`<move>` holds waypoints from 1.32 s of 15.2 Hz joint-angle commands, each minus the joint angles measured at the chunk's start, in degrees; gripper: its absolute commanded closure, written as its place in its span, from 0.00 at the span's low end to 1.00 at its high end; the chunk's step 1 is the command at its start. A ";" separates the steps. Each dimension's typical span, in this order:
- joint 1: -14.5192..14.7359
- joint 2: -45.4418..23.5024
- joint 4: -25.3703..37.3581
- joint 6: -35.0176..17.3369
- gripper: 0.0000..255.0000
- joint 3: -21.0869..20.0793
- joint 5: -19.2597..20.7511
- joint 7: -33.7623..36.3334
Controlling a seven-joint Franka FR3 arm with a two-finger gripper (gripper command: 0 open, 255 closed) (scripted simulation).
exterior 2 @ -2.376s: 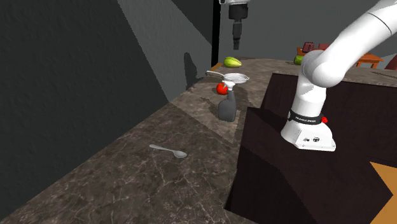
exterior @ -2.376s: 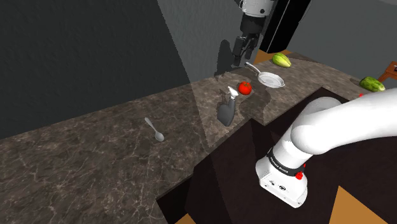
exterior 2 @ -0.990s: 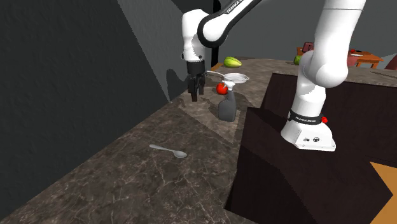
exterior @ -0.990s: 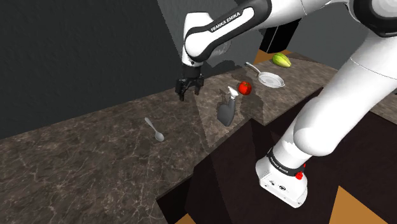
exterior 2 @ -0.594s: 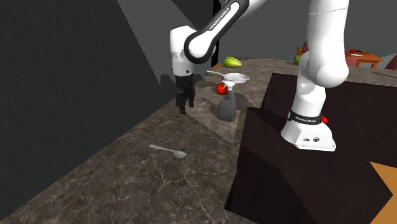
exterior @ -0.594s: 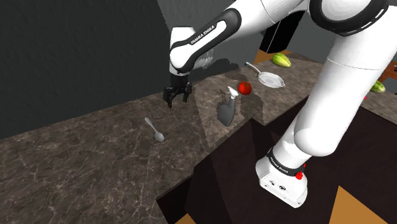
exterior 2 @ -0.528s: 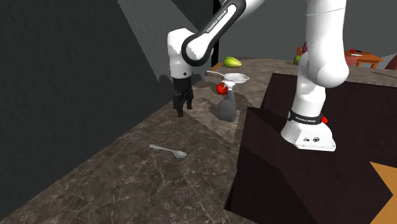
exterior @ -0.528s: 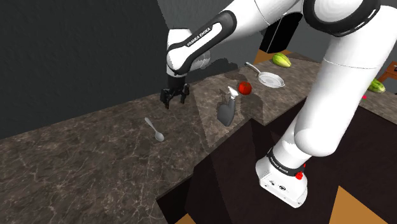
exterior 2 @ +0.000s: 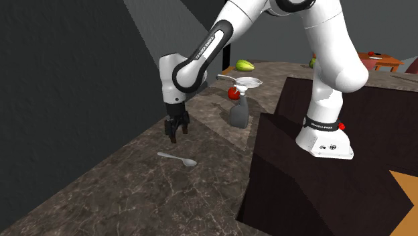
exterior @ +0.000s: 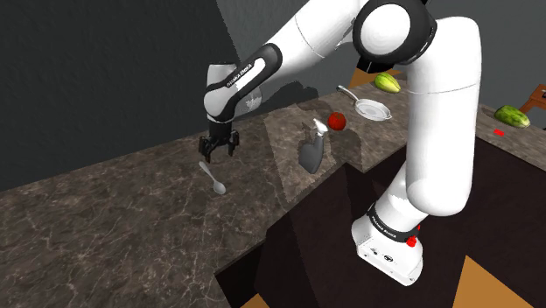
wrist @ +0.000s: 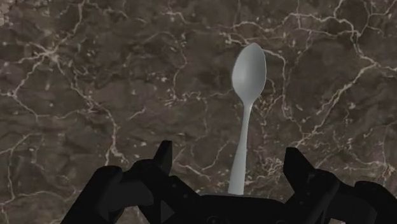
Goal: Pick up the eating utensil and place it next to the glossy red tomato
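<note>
Black gripper (wrist: 229, 158) held spread over a grey spoon (wrist: 249, 70), handle flanked but untouched, spoon laid on marbled counter (wrist: 95, 95).

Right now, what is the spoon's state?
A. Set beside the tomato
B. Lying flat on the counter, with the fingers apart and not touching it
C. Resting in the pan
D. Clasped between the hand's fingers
B: in the wrist view the spoon lies on the dark veined counter, its handle running between the open hand's fingers, which stand clear of it.
</note>
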State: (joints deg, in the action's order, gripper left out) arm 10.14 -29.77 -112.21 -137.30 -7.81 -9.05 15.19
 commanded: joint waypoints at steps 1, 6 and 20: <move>0.78 -4.29 3.89 -0.45 0.00 -0.16 -0.18 1.07; 1.76 -10.32 8.53 -1.93 0.00 -0.23 -0.31 1.94; 2.21 -13.00 9.01 -4.18 1.00 -0.25 -0.32 1.94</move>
State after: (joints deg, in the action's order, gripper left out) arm 12.35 -42.77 -103.19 -141.48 -8.05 -9.37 17.13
